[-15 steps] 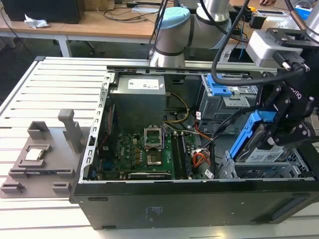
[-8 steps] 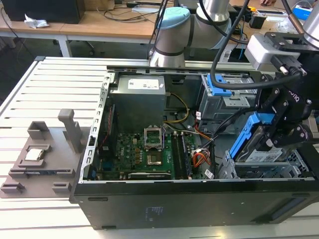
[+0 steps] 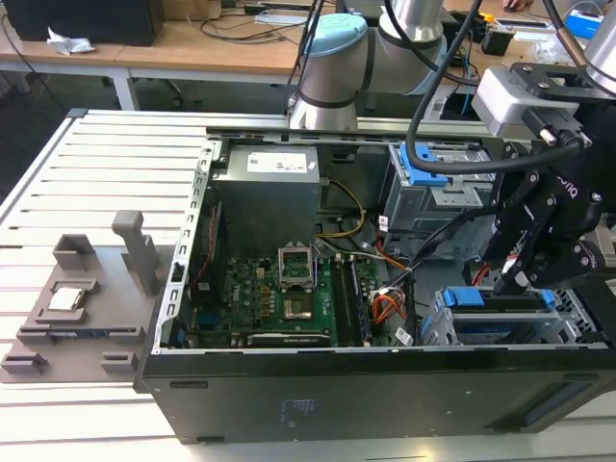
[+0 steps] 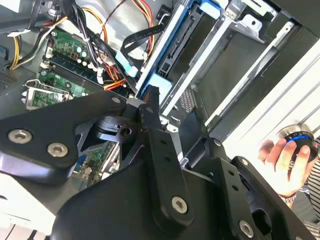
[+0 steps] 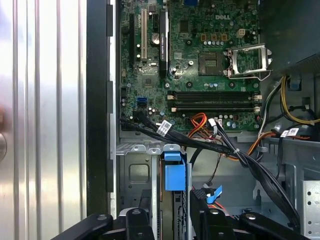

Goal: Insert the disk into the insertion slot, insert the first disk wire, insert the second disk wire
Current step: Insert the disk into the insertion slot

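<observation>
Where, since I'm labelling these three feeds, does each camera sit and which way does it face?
Exterior view: off the arm, looking down into the open computer case; the arm and gripper show.
First wrist view: on the wrist, looking down onto the motherboard and disk; black gripper links in front.
Second wrist view: on the wrist, looking slantwise past gripper links at the insertion slot; a person's hand shows.
Shared: both wrist views show the disk's blue carrier.

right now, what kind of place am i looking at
Probably a robotics lab: an open computer case on a slatted metal table, a robot arm behind it, and wooden desks beyond.
</observation>
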You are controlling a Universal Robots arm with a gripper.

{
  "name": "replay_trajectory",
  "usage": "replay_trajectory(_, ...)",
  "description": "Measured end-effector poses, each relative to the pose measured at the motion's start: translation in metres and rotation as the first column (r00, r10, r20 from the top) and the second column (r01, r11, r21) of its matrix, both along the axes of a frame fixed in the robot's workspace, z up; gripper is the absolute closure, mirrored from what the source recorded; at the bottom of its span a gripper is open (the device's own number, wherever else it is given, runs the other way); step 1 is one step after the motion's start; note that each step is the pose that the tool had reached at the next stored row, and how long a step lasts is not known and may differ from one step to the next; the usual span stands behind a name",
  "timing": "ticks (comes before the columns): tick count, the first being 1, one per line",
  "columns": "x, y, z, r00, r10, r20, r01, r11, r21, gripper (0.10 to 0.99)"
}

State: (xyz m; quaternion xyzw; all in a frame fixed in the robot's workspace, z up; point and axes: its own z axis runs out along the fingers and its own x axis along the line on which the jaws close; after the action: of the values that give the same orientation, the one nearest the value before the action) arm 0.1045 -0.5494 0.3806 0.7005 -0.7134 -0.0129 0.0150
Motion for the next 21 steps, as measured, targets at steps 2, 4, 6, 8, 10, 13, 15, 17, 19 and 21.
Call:
replay_trajectory(2,0.0000,0.0000,-0.0002,1.0000,0.000,0.0000,0.000,1.0000,0.000,0.651)
replay_trajectory(4,0.0000,0.0000,-0.0003,1.0000,0.000,0.0000,0.000,1.0000,0.000,0.792)
replay_trajectory(6,0.0000,0.0000,-0.0004,1.0000,0.000,0.0000,0.000,1.0000,0.000,0.914)
replay_trajectory(8,0.0000,0.0000,-0.0005,1.0000,0.000,0.0000,0.000,1.0000,0.000,0.973)
replay_trajectory(10,0.0000,0.0000,-0.0006,1.0000,0.000,0.0000,0.000,1.0000,0.000,0.980)
replay_trajectory(13,0.0000,0.0000,-0.0008,1.0000,0.000,0.0000,0.000,1.0000,0.000,0.980)
replay_trajectory(15,0.0000,0.0000,-0.0010,1.0000,0.000,0.0000,0.000,1.0000,0.000,0.980)
replay_trajectory(17,0.0000,0.0000,-0.0010,1.0000,0.000,0.0000,0.000,1.0000,0.000,0.980)
replay_trajectory(19,0.0028,-0.0001,-0.0012,1.0000,0.000,-0.0002,0.000,1.0000,0.000,0.980)
replay_trajectory(21,0.0090,0.0005,-0.0010,1.0000,0.000,-0.0009,0.000,1.0000,0.000,0.980)
